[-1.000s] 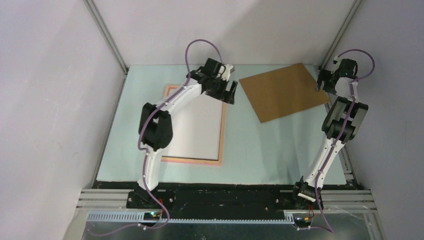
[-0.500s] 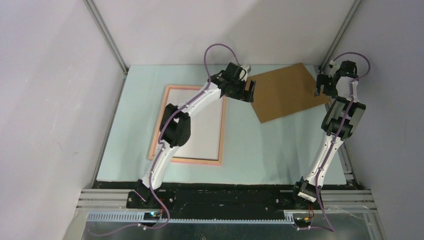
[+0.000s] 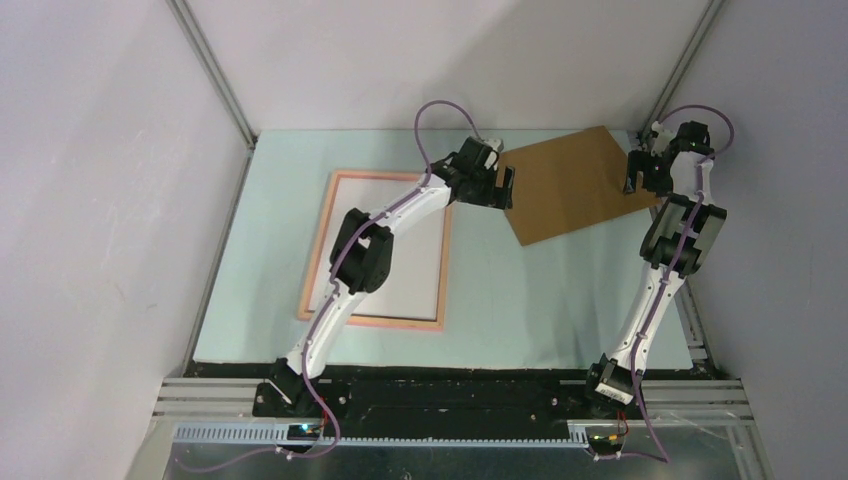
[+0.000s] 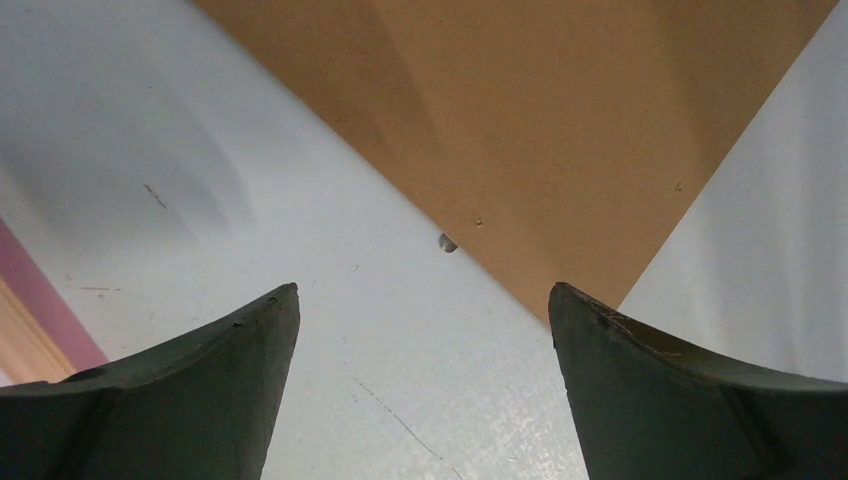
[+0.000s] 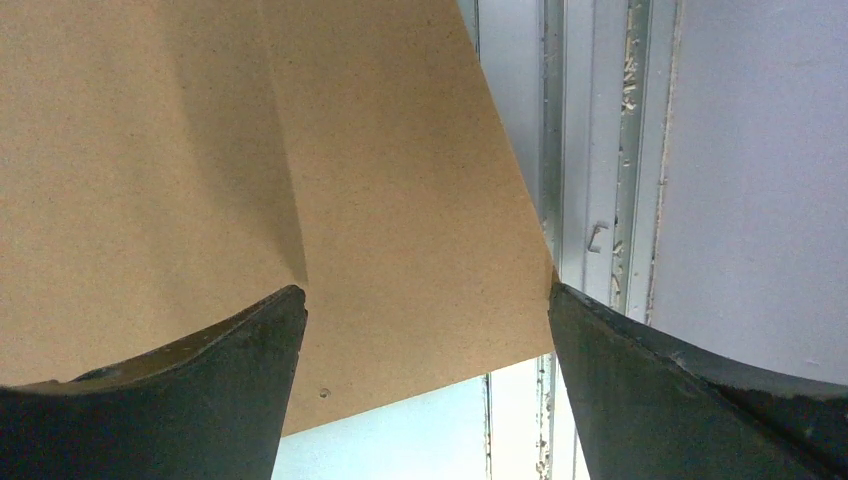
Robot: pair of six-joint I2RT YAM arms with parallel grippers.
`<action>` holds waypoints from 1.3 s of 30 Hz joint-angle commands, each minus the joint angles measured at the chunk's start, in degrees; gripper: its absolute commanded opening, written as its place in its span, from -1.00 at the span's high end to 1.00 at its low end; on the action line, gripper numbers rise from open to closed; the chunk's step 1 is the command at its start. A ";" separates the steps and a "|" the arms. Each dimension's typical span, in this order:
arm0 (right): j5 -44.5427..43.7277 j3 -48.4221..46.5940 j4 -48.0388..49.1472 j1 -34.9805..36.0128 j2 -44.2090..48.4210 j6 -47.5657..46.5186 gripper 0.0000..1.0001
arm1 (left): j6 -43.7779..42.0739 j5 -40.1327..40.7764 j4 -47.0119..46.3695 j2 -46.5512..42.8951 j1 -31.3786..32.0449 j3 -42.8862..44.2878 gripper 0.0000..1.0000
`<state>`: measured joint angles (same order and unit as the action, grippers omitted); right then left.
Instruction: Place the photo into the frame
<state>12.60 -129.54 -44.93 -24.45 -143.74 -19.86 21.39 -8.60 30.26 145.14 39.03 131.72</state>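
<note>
Pink frame (image 3: 318, 240) near, left of left claw (image 3: 506, 187)

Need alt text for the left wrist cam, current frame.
Open left gripper hangs over the pale table, dark fingers at the bottom of the view. A brown board fills the top, one corner reaching down beside a fingertip; a sliver of pink frame shows at the left edge.

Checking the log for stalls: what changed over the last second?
The left gripper swung right, off the frame's far right corner to the board's left edge, open and holding nothing. The right gripper barely shifted, open over the board's right corner. Frame and board stayed put.
</note>
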 commanded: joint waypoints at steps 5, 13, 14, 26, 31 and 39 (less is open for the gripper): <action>-1.82 -2.27 -0.77 0.23 0.33 -2.53 -0.92 | 3.41 -0.02 -3.32 1.18 1.13 3.13 -0.97; -3.01 -1.93 -0.45 0.09 0.82 -4.33 -0.93 | 4.50 -1.29 -3.45 1.66 1.65 3.28 -0.97; -3.19 -1.66 -0.35 0.05 0.87 -4.59 -0.93 | 4.57 -1.40 -3.50 1.65 1.73 3.32 -0.97; -3.25 -3.82 -3.00 0.45 -1.06 -7.32 -0.94 | 4.66 -2.42 -3.45 2.14 1.99 3.96 -0.97; -1.37 -4.07 -4.28 0.14 -1.35 -7.48 -0.88 | 4.72 -2.98 -3.44 2.13 1.98 3.98 -0.97; -0.78 -4.68 -8.38 0.19 -1.63 -9.93 -0.89 | 5.07 -4.22 -3.31 1.51 2.06 3.63 -0.97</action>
<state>11.27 -131.66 -50.00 -24.34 -144.46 -27.75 25.52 -11.33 28.05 147.33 40.75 133.08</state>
